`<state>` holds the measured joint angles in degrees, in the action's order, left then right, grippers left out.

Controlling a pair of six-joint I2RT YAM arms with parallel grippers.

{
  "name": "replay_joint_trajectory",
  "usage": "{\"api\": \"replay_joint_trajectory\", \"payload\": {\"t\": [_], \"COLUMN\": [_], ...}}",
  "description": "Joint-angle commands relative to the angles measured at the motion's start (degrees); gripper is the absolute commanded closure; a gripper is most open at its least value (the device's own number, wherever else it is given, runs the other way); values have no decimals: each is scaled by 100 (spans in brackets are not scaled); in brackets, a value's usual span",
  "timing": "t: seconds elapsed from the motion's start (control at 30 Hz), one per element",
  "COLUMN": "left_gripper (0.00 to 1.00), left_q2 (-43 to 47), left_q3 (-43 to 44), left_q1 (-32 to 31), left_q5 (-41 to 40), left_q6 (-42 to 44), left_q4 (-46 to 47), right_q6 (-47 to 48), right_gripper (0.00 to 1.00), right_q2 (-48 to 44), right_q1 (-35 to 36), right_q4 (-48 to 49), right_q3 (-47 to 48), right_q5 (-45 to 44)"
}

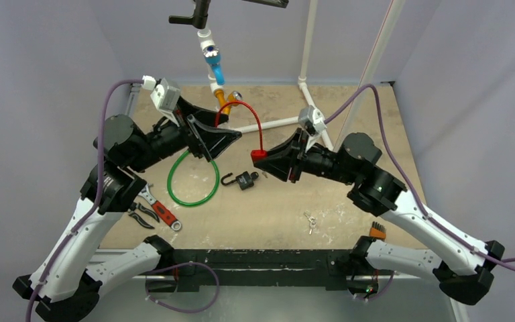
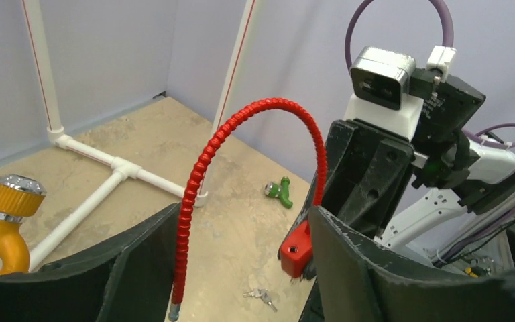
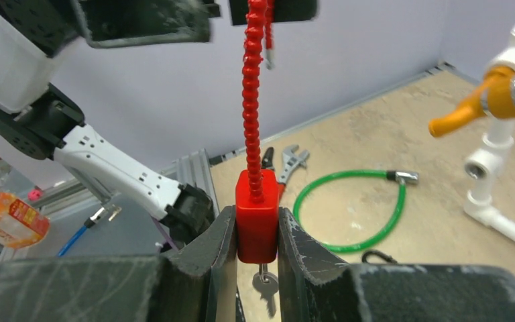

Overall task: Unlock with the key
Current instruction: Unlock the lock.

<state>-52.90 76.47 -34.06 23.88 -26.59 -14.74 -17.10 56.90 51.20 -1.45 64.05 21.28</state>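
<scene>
My right gripper [image 3: 257,231] is shut on the red lock body [image 3: 257,215], squeezing its two sides. A silver key [image 3: 266,285] hangs from the underside of the body. The red ribbed cable [image 1: 256,121] arcs up from the body towards my left gripper [image 1: 233,126]. In the left wrist view the cable's free metal-tipped end [image 2: 174,312] hangs loose beside the left finger [image 2: 127,268]. An empty hole shows in the lock body [image 2: 296,249]. My left gripper [image 2: 241,221] is open, with its jaws wide apart around the cable.
On the table lie a black padlock [image 1: 246,180], a green cable loop [image 1: 193,178], loose keys [image 1: 310,220], a red-handled wrench [image 1: 161,209] and black pliers [image 1: 144,215]. A white pipe frame [image 1: 278,123] with orange [image 1: 222,99] and blue [image 1: 213,67] valves stands at the back.
</scene>
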Motion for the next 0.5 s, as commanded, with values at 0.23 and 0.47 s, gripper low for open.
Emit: {"api": "replay_joint_trajectory", "payload": {"t": [0.23,0.47], "left_gripper": [0,0], "left_q2": [122,-122], "left_q3": [219,481], "left_q1": [6,8], "left_q5": [1008,-886], "left_q6": [3087,4871], "left_q4": [-2730,-4620], "right_q6": [-92,-129], "right_gripper": [100,100], "right_q2": [-937,-742], "right_q1": [-570,-977], "right_q4": [-1025,-1013], "right_q3": [-1033,-1417], "right_q5": [-500,-379]}}
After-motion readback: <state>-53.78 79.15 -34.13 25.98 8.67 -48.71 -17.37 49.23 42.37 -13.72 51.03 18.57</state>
